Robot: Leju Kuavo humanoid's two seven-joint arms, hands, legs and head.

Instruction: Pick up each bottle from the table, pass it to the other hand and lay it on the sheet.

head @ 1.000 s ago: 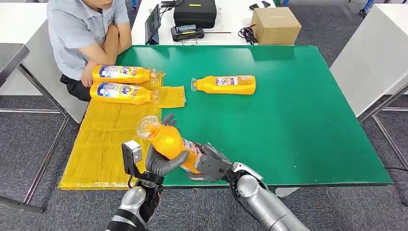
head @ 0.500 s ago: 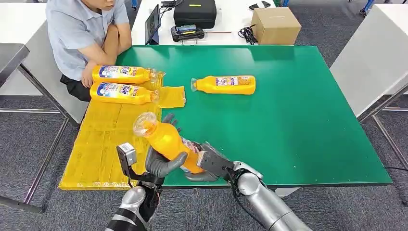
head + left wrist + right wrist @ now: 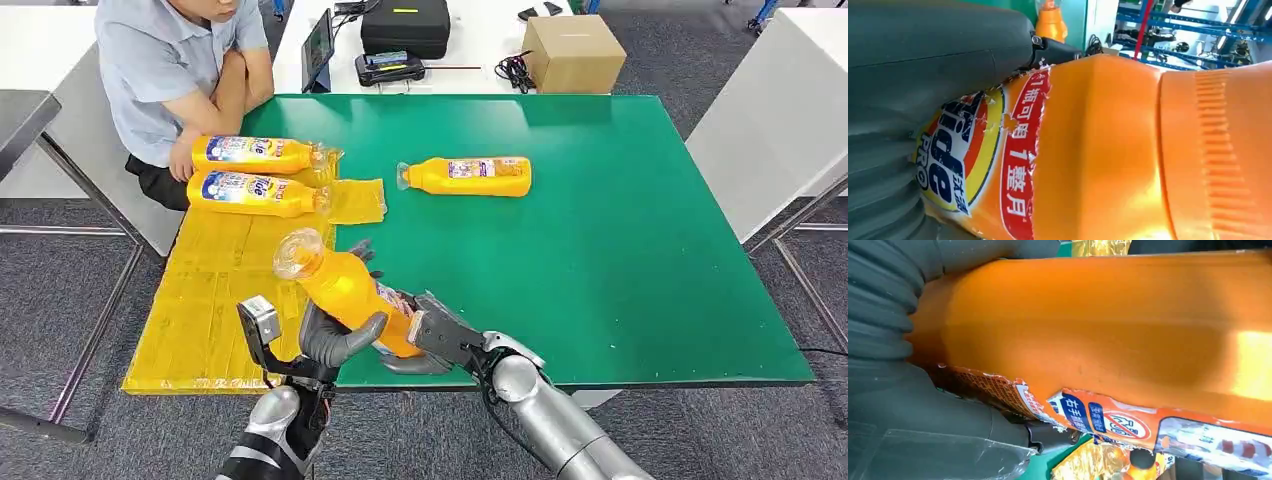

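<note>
An orange bottle (image 3: 343, 288) with a torn label is raised over the near table edge, cap end tilted up toward the yellow sheet (image 3: 205, 300). My left hand (image 3: 335, 340) grips its middle from below, and my right hand (image 3: 442, 338) holds its base end. Up close, the bottle (image 3: 1108, 150) lies against my left hand (image 3: 923, 75), and the same bottle (image 3: 1108, 325) rests in my right hand (image 3: 908, 405). Two labelled bottles (image 3: 255, 153) (image 3: 255, 192) lie side by side at the sheet's far end. Another bottle (image 3: 468, 176) lies on the green table (image 3: 620, 250).
A person (image 3: 170, 70) sits at the far left corner, a hand beside the two laid bottles. Behind the green table, a white table carries a cardboard box (image 3: 573, 52), a black case (image 3: 405, 25) and a tablet (image 3: 318, 48).
Both hands have carried the bottle a little to the left, toward the sheet, and its cap end has lifted slightly. The other bottles and the person have stayed put.
</note>
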